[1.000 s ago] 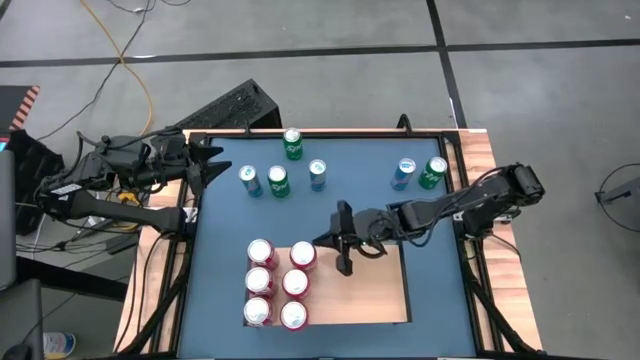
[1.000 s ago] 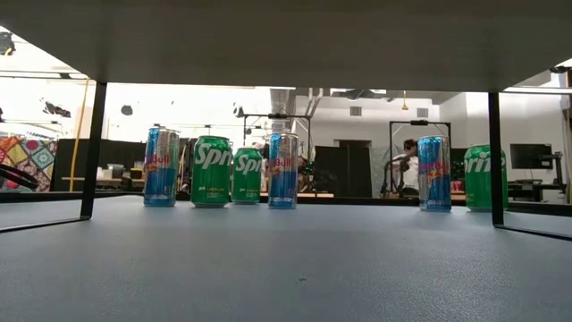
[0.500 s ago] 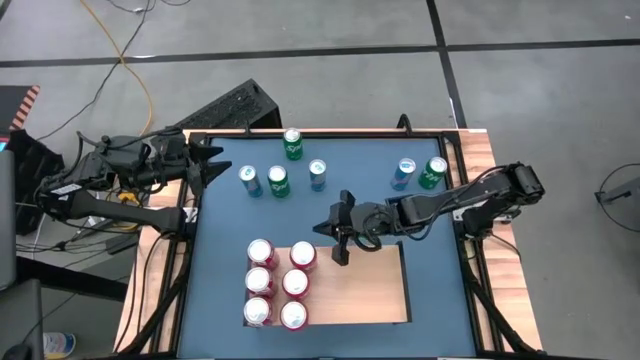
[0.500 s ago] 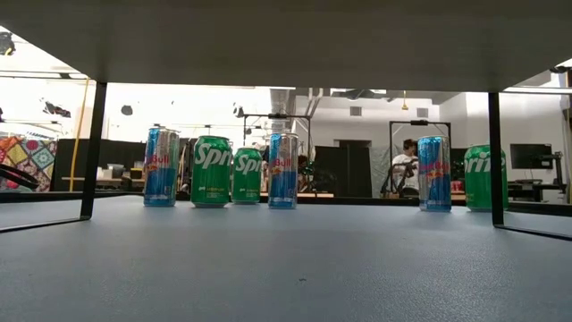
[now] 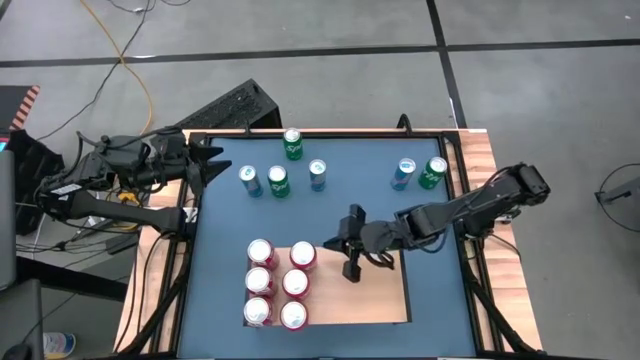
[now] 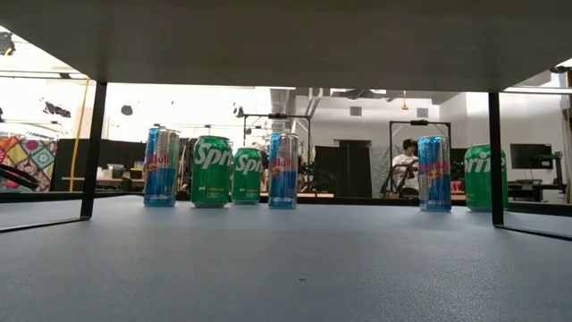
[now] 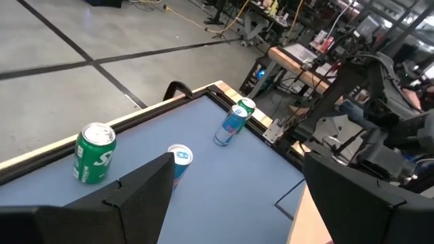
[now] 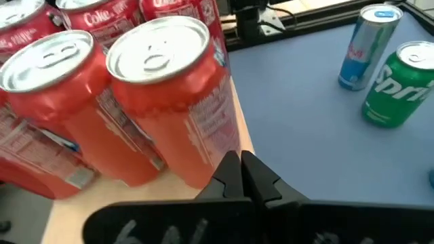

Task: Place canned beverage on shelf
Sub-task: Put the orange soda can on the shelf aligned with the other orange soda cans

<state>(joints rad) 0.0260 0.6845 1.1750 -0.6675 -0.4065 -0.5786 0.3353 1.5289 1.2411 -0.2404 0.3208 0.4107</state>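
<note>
Six red cans (image 5: pixel 276 283) fill the shelf (image 5: pixel 375 295)'s left end as the right claw (image 5: pixel 352 268), pinched empty, hangs beside them, leaving room for more.

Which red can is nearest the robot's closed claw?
The red can at the far right corner of the group on the shelf; the right gripper sits just beside it, while the other five stand farther left.

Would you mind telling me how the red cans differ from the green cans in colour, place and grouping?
The red cans are red Coke cans; the green cans are green Sprite cans. The red cans stand on the shelf, while the green cans stand on the blue tabletop. The red cans are packed in two tight rows, whereas the green cans are spread out among slim blue cans. Both kinds stand upright.
</note>
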